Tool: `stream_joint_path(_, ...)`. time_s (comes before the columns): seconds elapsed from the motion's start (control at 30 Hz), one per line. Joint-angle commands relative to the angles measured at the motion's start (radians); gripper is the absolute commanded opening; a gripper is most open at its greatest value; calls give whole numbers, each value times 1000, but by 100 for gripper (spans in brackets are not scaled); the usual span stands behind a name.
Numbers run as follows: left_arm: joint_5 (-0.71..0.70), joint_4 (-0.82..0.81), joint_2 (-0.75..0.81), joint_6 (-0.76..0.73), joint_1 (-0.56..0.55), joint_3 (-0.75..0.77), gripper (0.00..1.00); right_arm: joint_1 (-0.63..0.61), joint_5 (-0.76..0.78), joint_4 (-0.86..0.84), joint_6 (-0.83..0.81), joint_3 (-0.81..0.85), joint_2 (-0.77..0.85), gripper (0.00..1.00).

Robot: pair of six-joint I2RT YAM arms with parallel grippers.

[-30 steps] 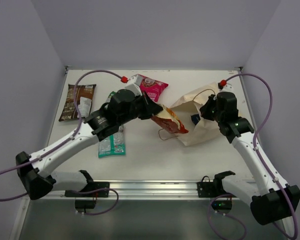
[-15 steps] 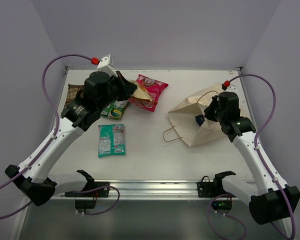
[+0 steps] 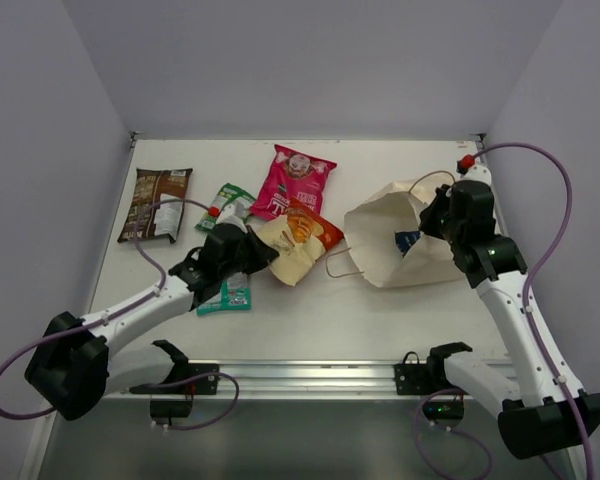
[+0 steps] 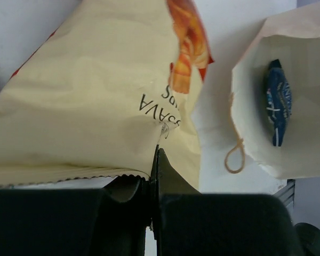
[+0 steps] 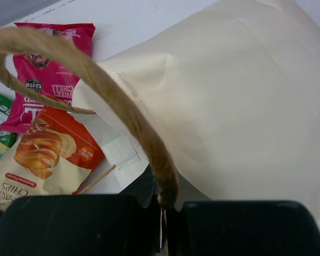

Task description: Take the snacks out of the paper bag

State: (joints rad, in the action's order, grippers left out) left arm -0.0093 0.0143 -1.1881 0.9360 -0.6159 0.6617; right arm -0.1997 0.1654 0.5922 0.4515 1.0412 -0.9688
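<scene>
**Left gripper** (image 4: 154,162): clenched. The serrated end seam of the cream-and-orange chips packet (image 4: 96,106) is pinched between the closed fingers. The packet is held up off the table (image 3: 310,320), slanting away from the fingertips.
- Past the packet's far orange corner, the magenta packet (image 3: 295,180) is found. Whether the two touch cannot be told.
- Ahead of the gripper and to its outer side, the small green packet (image 3: 230,200) is laid. The dark brown packet (image 3: 155,203) is set further out, near the table's left edge.
- Just behind the gripper, the teal packet (image 3: 230,295) is partly covered by the left arm.

**Right gripper** (image 5: 162,205): clamped on the cord handle (image 5: 122,106) of the paper bag (image 5: 245,96). The cord is seen running down between the shut fingers.
- The bag is laid on its side directly beneath and ahead of this gripper. Its mouth is held open toward the left gripper.
- Inside the bag, the blue packet (image 4: 277,98) is seen against the inner wall.
- The second handle loop (image 3: 338,265) is laid on the table between the bag's mouth and the chips packet.
</scene>
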Motion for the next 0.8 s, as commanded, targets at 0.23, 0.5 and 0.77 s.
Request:
stream_joint_path(0.23,-83,-284,-24,176,-131,-267,0,9,-46,58,-46,92,33,0)
stream_joint_path(0.5,-131,-120,-70,173,-170,-203,43,9,-142,58,-131,143,27,0)
stream_joint_path(0.77,-281,166,150,-156,-166,96,91,8,-256,12,-279,59,79,0)
